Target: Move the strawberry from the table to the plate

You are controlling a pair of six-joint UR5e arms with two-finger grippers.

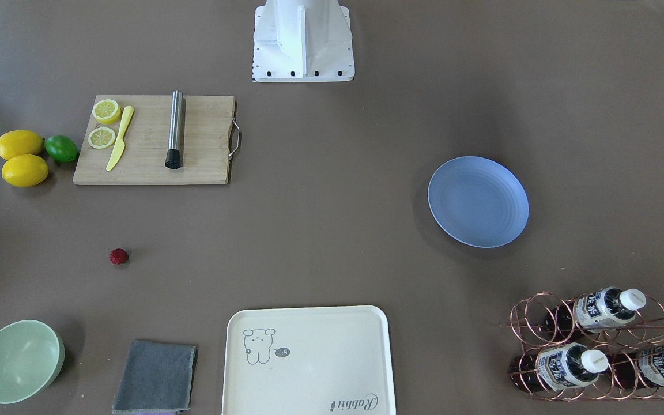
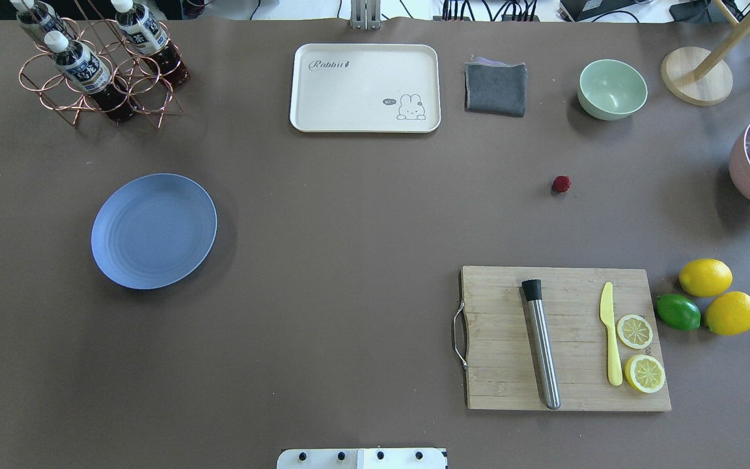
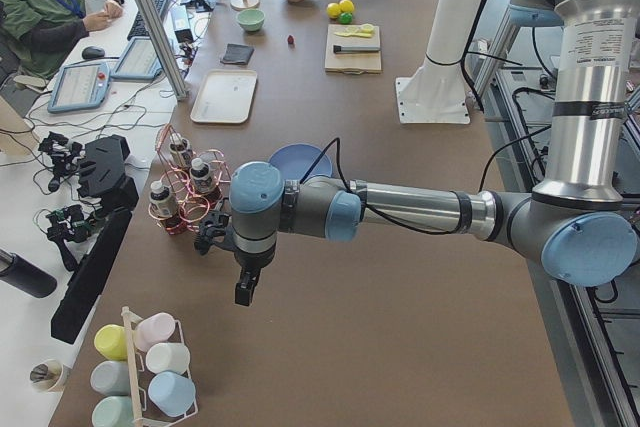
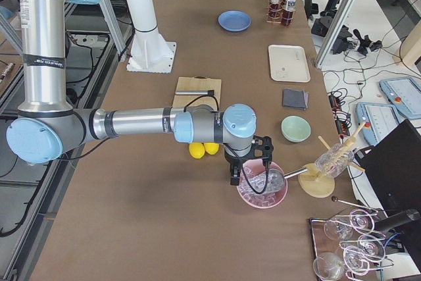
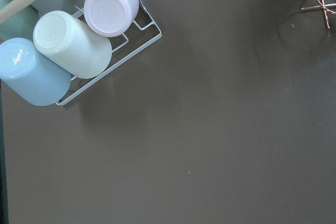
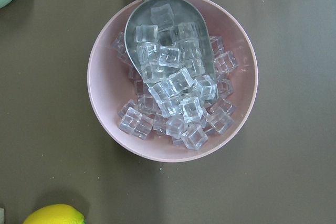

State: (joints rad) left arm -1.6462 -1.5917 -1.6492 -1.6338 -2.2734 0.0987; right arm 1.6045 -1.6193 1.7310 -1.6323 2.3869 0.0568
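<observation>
The strawberry, tiny and dark red, lies alone on the brown table between the cutting board and the green bowl. Far across the table rests the light blue plate, with nothing on it. My left gripper hangs beyond the plate at the table's left end, near the bottle rack. Over the pink bowl of ice at the opposite end hangs my right gripper. Both grippers show only in the side views; the right one is open, but I cannot tell whether the left one is open or shut.
A wooden cutting board carries a steel muddler, a yellow knife and lemon halves; two lemons and a lime lie beside it. A cream tray, grey cloth, green bowl, bottle rack, ice bowl and cup rack line the edges.
</observation>
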